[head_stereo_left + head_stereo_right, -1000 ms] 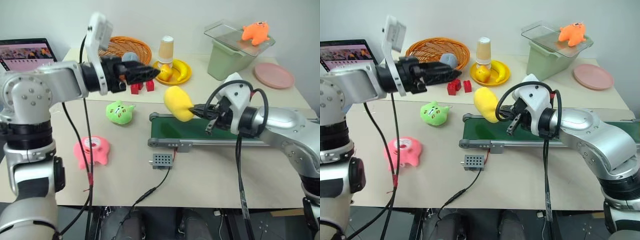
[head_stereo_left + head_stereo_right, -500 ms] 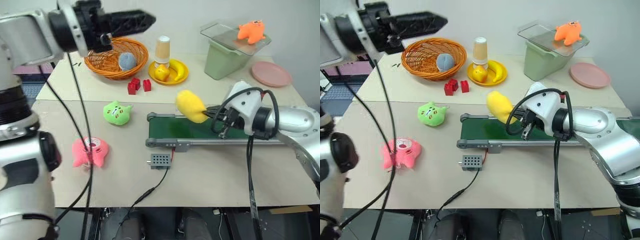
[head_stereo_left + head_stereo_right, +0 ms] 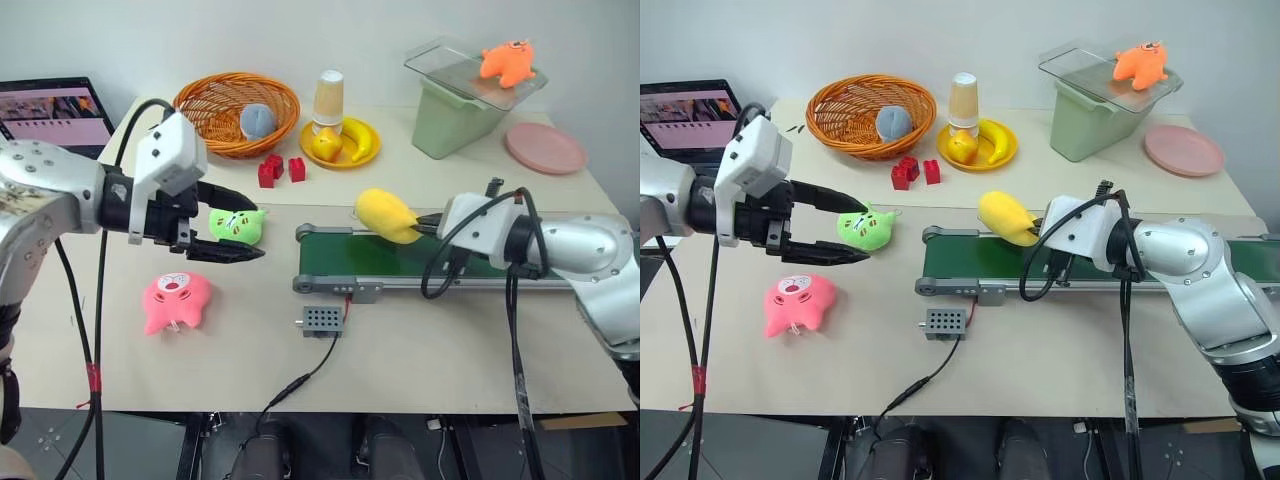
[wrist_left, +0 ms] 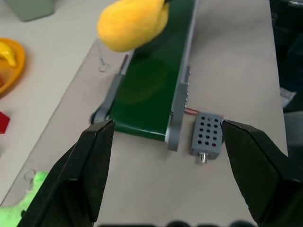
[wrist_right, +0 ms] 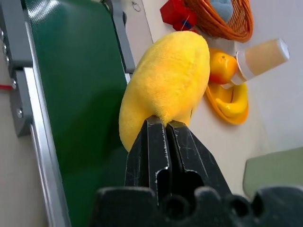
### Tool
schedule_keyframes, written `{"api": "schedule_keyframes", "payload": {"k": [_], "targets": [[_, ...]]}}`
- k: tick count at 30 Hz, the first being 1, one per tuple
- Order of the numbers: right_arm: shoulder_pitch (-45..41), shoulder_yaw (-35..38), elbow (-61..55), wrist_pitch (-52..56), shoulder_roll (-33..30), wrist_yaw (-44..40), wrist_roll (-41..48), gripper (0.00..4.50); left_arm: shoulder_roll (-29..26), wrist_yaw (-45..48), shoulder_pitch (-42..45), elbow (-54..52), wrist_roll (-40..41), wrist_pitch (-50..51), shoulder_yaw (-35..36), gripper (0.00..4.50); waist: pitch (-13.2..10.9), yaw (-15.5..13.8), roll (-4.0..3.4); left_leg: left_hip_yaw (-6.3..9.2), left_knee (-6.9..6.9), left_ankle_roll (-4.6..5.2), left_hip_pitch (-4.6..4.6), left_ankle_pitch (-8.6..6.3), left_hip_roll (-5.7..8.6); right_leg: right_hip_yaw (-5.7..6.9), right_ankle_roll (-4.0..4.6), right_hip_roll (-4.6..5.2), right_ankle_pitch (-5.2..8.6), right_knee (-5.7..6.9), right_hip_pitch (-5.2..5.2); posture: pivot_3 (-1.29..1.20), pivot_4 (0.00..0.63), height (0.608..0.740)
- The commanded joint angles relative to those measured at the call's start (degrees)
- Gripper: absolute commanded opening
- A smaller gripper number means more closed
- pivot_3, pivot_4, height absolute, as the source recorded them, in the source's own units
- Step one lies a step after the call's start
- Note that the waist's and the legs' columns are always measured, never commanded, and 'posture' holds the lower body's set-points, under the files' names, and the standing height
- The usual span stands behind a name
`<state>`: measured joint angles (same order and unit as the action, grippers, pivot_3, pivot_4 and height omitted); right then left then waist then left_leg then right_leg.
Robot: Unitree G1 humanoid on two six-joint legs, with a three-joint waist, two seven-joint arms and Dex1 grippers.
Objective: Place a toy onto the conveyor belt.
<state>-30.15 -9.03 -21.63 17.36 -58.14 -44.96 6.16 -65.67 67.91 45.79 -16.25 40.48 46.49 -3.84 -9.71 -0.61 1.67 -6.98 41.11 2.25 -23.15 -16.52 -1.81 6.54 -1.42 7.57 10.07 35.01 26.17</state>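
My right gripper [image 3: 426, 221] is shut on a yellow plush toy [image 3: 387, 215], pinching its right end. The toy hangs just over the left end of the dark-green conveyor belt [image 3: 400, 263]; I cannot tell whether it touches the belt. In the right wrist view the black fingers [image 5: 150, 142] press together into the yellow toy [image 5: 170, 85]. My left gripper [image 3: 250, 229] is open and empty, pointing right, high over the table in front of a green cat toy [image 3: 238, 226]. In its own view the green toy [image 4: 21, 205] lies outside the fingers [image 4: 94, 165].
A pink toy [image 3: 177, 300] lies at front left. The grey control box [image 3: 321, 321] and its red wire [image 3: 349, 296] sit in front of the belt. Behind stand an orange basket [image 3: 237, 95], red bricks [image 3: 280, 169], a fruit plate [image 3: 340, 145], a green bin [image 3: 458, 115] and a pink plate [image 3: 545, 148].
My left arm has come down a little from above the basket, still high over the table, beside the green toy, still open. The right gripper has rolled and shifted slightly right with the yellow toy.
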Motion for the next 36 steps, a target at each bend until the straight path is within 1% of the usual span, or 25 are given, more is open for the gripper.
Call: {"api": "schedule_keyframes", "payload": {"k": [1,4,10,13,21,23,24,28,29,30,33,35,36], "targets": [[1.3,-0.9,0.2,-8.7,0.9,1.5,-7.4,0.0,0.8,0.5,0.2,-0.9,-1.6,-1.8,1.6,3.79,0.0,-0.1,0.0,0.0,0.01,0.0,-0.01,0.0,0.0,0.0,0.0,0.0,0.0,0.0,0.0,0.0,0.15,0.734],[2.9,-3.3,0.9,-15.9,1.7,3.6,-15.2,0.0,1.9,0.6,0.7,-0.8,-1.9,-1.3,1.5,3.79,0.0,0.0,0.0,0.01,0.07,0.01,-0.01,0.0,0.0,0.0,-0.04,0.0,0.03,0.01,0.0,0.0,0.15,0.734],[8.1,-3.2,-0.7,-20.9,5.0,5.3,-20.1,0.0,3.3,1.0,1.7,-1.1,-2.0,-0.3,1.4,3.79,0.0,0.0,0.0,0.08,0.13,0.01,0.0,0.0,-0.03,-0.01,-0.05,-0.02,0.03,0.06,-0.01,0.0,0.15,0.734],[10.1,-2.8,-0.9,-21.9,6.0,5.3,-21.1,0.0,3.8,1.4,2.1,-1.3,-2.1,-0.1,1.2,3.79,0.0,0.0,0.0,0.09,0.16,0.01,-0.01,0.0,-0.03,-0.01,-0.05,-0.02,0.03,0.06,-0.02,0.0,0.15,0.734],[12.6,-0.8,-1.8,-19.9,8.6,2.9,-18.8,0.0,2.8,5.0,0.4,-3.6,-2.5,-0.1,0.3,3.79,0.0,0.2,0.0,0.09,0.18,0.01,0.05,-0.01,-0.05,-0.04,-0.05,-0.05,0.03,0.1,-0.05,0.0,0.15,0.734],[12.5,-0.3,-1.7,-19.5,9.1,2.6,-18.5,0.66,3.0,5.2,0.2,-3.5,-3.5,-0.7,0.0,3.86,0.0,0.2,0.0,0.09,0.18,0.01,0.06,0.0,-0.05,-0.05,-0.04,-0.05,0.03,0.1,-0.05,0.0,0.15,0.734],[12.4,-0.1,-1.8,-19.1,9.3,2.3,-18.1,0.82,3.1,5.2,0.2,-3.5,-3.7,-0.8,0.0,3.86,0.0,0.1,0.0,0.09,0.19,0.01,0.06,0.0,-0.05,-0.05,-0.04,-0.05,0.03,0.1,-0.05,0.0,0.15,0.734],[11.9,1.2,-1.9,-18.3,9.5,1.1,-17.3,2.19,3.8,5.0,0.4,-3.3,-3.7,-0.2,0.3,3.86,0.0,0.1,0.0,0.11,0.21,0.03,0.05,-0.01,-0.03,-0.08,-0.04,-0.06,0.03,0.1,-0.07,0.0,0.15,0.734],[11.8,1.6,-2.0,-18.2,9.4,0.9,-17.0,2.6,3.9,5.0,0.3,-3.3,-3.7,-0.3,0.4,3.86,0.0,0.1,0.0,0.12,0.2,0.03,0.05,-0.02,-0.03,-0.08,-0.04,-0.06,0.02,0.1,-0.07,0.0,0.15,0.734],[11.6,2.0,-2.2,-17.9,9.4,0.7,-16.6,2.84,3.9,5.0,0.2,-3.2,-3.8,-0.3,0.4,3.86,0.0,0.0,0.0,0.12,0.2,0.04,0.04,-0.02,-0.02,-0.08,-0.04,-0.06,0.02,0.1,-0.07,0.0,0.15,0.734],[11.1,3.3,-3.6,-17.2,9.2,-0.2,-15.2,3.97,4.2,4.9,0.2,-3.0,-3.9,-0.3,0.3,3.86,0.0,0.0,0.0,0.13,0.19,0.04,0.04,-0.02,-0.02,-0.08,-0.02,-0.07,0.02,0.09,-0.06,0.0,0.15,0.734],[10.9,4.9,-5.2,-16.1,8.6,-1.2,-13.8,4.49,4.3,5.1,0.4,-2.7,-3.9,-0.4,0.3,3.86,0.0,0.0,0.0,0.13,0.2,0.04,0.03,-0.02,-0.02,-0.08,0.01,-0.07,0.0,0.09,-0.06,0.0,0.15,0.734],[10.8,5.7,-5.9,-15.5,8.2,-1.8,-13.1,4.49,4.4,5.3,0.5,-2.5,-4.0,-0.4,0.2,3.86,0.0,0.0,0.0,0.13,0.2,0.04,0.03,-0.02,-0.03,-0.08,0.0,-0.07,0.0,0.1,-0.06,0.0,0.15,0.734]]}}
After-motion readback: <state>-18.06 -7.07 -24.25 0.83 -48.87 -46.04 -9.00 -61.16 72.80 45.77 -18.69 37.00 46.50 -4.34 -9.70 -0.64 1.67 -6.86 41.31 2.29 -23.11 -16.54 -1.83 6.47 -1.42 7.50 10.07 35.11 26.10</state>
